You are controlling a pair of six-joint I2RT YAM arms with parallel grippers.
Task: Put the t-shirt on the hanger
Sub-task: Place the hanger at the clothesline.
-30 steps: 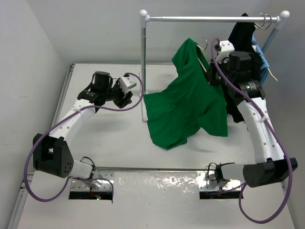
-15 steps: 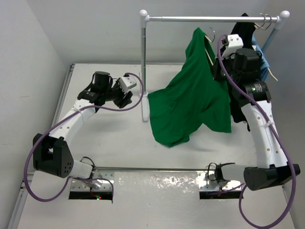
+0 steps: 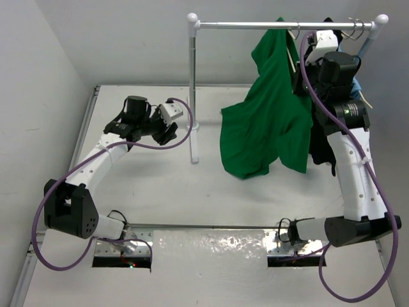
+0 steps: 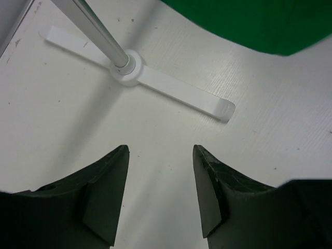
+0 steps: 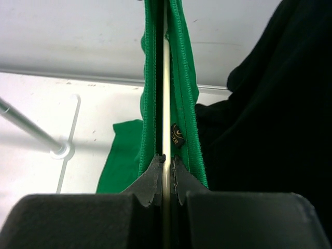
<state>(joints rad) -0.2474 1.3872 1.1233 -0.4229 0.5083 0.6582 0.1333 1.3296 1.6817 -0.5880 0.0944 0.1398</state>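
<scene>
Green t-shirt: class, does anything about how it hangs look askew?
Yes. The bright green cloth t-shirt hangs lopsided: bunched narrow at the thin cream hanger, its body flaring leftward. The right hand is shut on the hanger.

Plain bright green t-shirt [image 3: 265, 128] under the silver rail [image 3: 249, 25], thin cream hanger [image 5: 165, 78] showing inside, solid black garment [image 5: 270, 104] alongside, white counter [image 3: 160, 185] below.

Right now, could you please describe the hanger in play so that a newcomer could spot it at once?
Find the silver clothes rail at the back, then the bright green t-shirt near its middle. The hanger is the thin cream bar running through that shirt's neck, pinched by the right gripper; it alone carries green, beside a black garment.
</scene>
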